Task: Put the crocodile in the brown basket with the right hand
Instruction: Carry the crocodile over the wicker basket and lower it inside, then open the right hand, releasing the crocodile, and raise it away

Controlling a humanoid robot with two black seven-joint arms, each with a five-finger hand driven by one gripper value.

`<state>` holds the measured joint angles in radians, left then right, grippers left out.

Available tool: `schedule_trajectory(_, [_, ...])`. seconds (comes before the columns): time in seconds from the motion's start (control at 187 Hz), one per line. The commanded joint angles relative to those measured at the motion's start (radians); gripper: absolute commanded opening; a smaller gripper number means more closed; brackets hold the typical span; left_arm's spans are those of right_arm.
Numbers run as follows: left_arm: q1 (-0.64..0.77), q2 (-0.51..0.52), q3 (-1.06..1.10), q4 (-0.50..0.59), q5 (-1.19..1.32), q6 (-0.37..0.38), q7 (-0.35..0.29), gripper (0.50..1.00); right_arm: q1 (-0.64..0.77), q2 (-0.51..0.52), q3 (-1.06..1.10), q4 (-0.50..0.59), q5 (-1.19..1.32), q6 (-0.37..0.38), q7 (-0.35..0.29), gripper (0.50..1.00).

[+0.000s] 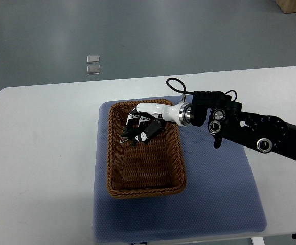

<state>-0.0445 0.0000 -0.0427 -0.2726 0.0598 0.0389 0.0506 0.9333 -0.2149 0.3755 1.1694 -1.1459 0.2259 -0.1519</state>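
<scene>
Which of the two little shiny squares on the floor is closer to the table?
The lower square is closer: it lies right by the table edge. The upper square sits just beyond it, farther away.

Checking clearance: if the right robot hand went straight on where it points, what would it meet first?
Probably the brown basket: the right robot hand points left and down into it, toward its left wall, though depth is unclear.
</scene>
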Motion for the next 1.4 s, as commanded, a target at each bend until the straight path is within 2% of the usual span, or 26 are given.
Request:
schedule_trajectory(0.0, [0.000, 0.000, 0.000, 0.001, 0.000, -0.001, 0.000, 1.000, -0.010, 0.002, 0.000, -0.004, -0.002, 0.000, 0.003, 0.500])
schedule_trajectory(0.177, [0.000, 0.000, 0.000, 0.000, 0.000, 0.001, 0.000, 1.000, -0.030, 0.003, 0.002, -0.010, -0.002, 0.000, 0.008, 0.500])
schedule_trajectory(0.225, [0.000, 0.000, 0.000, 0.001, 0.000, -0.001, 0.000, 1.000, -0.036, 0.003, 0.003, -0.011, -0.002, 0.000, 0.009, 0.594])
schedule_trajectory(0.3, [0.000, 0.000, 0.000, 0.001, 0.000, 0.001, 0.000, 1.000, -0.038, 0.003, 0.007, -0.011, -0.002, 0.000, 0.009, 0.660])
schedule_trajectory(0.37, [0.000, 0.000, 0.000, 0.001, 0.000, 0.001, 0.000, 1.000, -0.039, 0.003, 0.010, -0.013, -0.002, 0.000, 0.009, 0.766])
schedule_trajectory(0.445, [0.000, 0.000, 0.000, 0.003, 0.000, -0.001, 0.000, 1.000, -0.041, 0.005, 0.011, -0.013, -0.002, 0.000, 0.009, 0.805])
schedule_trajectory(0.573, [0.000, 0.000, 0.000, 0.004, 0.000, -0.001, 0.000, 1.000, -0.041, 0.000, 0.014, -0.017, 0.000, 0.001, 0.009, 0.901])
schedule_trajectory(0.718, [0.000, 0.000, 0.000, 0.006, 0.000, -0.001, 0.000, 1.000, -0.036, -0.009, 0.028, -0.017, 0.006, 0.001, 0.009, 0.901])
schedule_trajectory(0.906, [0.000, 0.000, 0.000, 0.006, 0.000, -0.001, 0.000, 1.000, -0.034, -0.017, 0.157, -0.019, 0.029, 0.004, 0.009, 0.903])
schedule_trajectory(1.023, [0.000, 0.000, 0.000, 0.004, 0.000, -0.001, 0.000, 1.000, -0.051, -0.015, 0.269, -0.037, 0.089, -0.002, 0.011, 0.903])
schedule_trajectory(1.115, [0.000, 0.000, 0.000, 0.003, 0.000, 0.001, 0.000, 1.000, -0.116, 0.009, 0.430, -0.071, 0.152, -0.002, 0.014, 0.903])
schedule_trajectory(1.216, [0.000, 0.000, 0.000, 0.003, 0.000, 0.004, 0.000, 1.000, -0.186, 0.101, 0.628, -0.125, 0.227, -0.046, 0.055, 0.905])
schedule_trajectory(1.265, [0.000, 0.000, 0.000, 0.001, 0.000, 0.004, 0.000, 1.000, -0.226, 0.138, 0.707, -0.149, 0.270, -0.072, 0.087, 0.921])
schedule_trajectory(1.393, [0.000, 0.000, 0.001, -0.002, 0.000, 0.006, 0.000, 1.000, -0.271, 0.163, 0.847, -0.204, 0.443, -0.074, 0.173, 0.924])
